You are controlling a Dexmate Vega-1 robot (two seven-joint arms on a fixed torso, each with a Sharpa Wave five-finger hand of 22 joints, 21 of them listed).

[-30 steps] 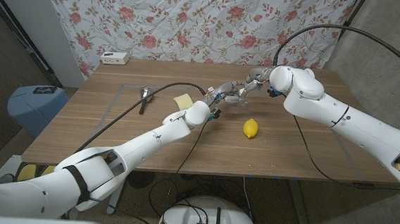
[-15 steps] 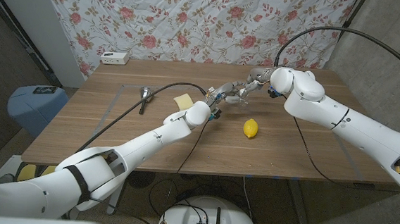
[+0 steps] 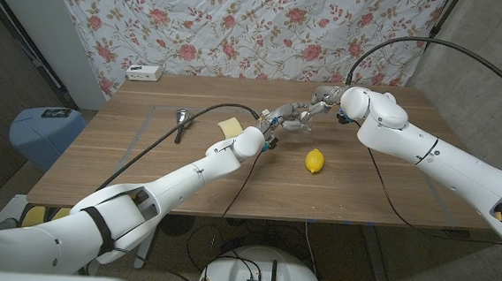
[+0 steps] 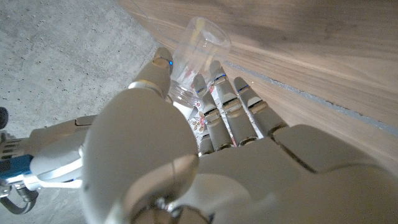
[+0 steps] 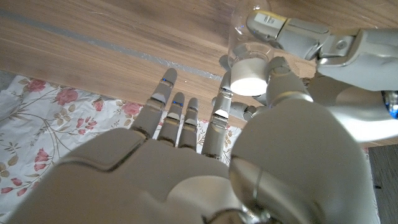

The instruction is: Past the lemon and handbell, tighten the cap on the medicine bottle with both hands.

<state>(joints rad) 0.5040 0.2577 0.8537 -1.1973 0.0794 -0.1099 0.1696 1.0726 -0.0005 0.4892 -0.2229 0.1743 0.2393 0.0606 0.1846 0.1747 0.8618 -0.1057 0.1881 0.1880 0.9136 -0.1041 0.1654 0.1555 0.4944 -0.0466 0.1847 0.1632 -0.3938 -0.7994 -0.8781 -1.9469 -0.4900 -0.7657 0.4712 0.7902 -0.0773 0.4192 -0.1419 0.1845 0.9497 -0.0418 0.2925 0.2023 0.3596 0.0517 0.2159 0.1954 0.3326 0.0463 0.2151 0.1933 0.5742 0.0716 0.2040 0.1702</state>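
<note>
The clear medicine bottle (image 3: 291, 119) with a white cap (image 5: 249, 77) sits between both hands beyond the middle of the table. My left hand (image 3: 272, 124) grips the bottle's body (image 4: 196, 51), fingers wrapped around it. My right hand (image 3: 315, 104) comes in from the far right, its thumb and a finger (image 5: 221, 102) closed on either side of the cap. The lemon (image 3: 315, 161) lies nearer to me, right of the left hand. The handbell (image 3: 181, 120) lies on its side further left.
A pale yellow block (image 3: 231, 126) lies left of my left hand. A white box (image 3: 143, 72) stands at the table's far left edge. A blue bin (image 3: 43, 135) stands on the floor off the left side. Cables arc over the table.
My right arm has shifted a little to the right while its hand stays at the cap. The left hand, bottle, lemon and handbell have not moved.
</note>
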